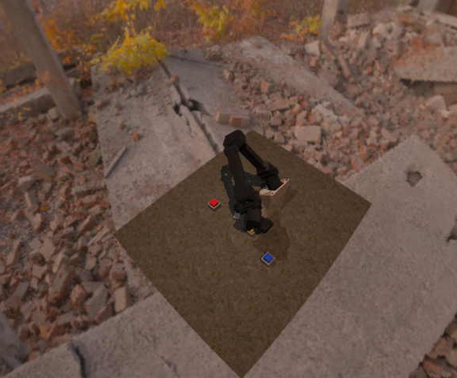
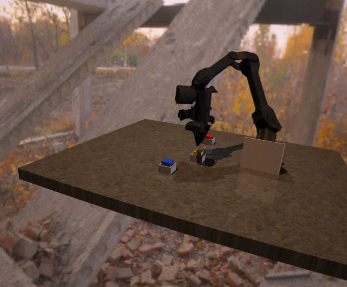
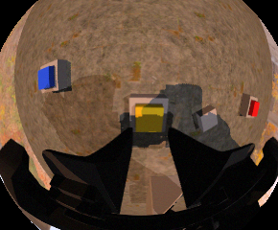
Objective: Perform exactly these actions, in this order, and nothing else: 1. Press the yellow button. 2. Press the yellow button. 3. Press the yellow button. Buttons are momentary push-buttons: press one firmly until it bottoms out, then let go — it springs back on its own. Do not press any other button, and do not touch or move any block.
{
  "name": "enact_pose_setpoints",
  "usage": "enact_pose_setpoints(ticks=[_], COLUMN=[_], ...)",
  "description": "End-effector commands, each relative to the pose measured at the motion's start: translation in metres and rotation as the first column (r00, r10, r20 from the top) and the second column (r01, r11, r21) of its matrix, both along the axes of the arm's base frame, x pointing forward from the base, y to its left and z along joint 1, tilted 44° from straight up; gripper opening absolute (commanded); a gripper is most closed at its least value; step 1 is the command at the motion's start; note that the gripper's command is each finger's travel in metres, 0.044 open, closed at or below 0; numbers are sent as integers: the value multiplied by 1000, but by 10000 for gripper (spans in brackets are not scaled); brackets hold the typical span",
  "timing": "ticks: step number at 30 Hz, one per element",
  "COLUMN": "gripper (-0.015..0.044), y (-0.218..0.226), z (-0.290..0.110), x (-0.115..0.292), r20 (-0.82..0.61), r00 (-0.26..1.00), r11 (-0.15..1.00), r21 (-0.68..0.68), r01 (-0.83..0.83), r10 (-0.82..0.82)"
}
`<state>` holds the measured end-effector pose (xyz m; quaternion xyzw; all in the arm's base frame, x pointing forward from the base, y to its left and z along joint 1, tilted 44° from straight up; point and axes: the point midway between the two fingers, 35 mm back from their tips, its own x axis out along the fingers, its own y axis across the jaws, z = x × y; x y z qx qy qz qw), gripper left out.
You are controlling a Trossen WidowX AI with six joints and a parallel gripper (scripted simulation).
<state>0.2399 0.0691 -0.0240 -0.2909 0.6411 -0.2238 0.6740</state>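
The yellow button (image 1: pixel 251 230) (image 2: pixel 198 152) (image 3: pixel 150 119) sits raised on its small light housing. In the top view the arm hides most of it. My gripper (image 2: pixel 197 144) (image 3: pixel 150 131) points down a little above the yellow button, not touching it. Its fingers are partly open with a gap between them and hold nothing. In the wrist view the yellow cap lies just beyond the gap between the fingertips, partly in shadow.
The blue button (image 1: pixel 267 257) (image 2: pixel 167 162) (image 3: pixel 46 78) and the red button (image 1: pixel 213 202) (image 2: pixel 209 136) (image 3: pixel 254 108) stand on opposite sides of the yellow one. A small grey block (image 2: pixel 207 150) (image 3: pixel 206 120) lies close by, toward red. An upright beige panel (image 1: pixel 274 193) (image 2: pixel 261 155) stands near the arm's base.
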Motion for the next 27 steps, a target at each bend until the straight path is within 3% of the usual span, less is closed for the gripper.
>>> enact_pose_setpoints(ticks=[1, 27], gripper=[20, 20], y=[-2, -22], z=[-1, -22], x=[-1, 2], r20=[-2, -1], r00=[1000, 1000], r11=[1000, 1000], r21=[-5, -6], r01=[-4, -4], r10=[4, 4])
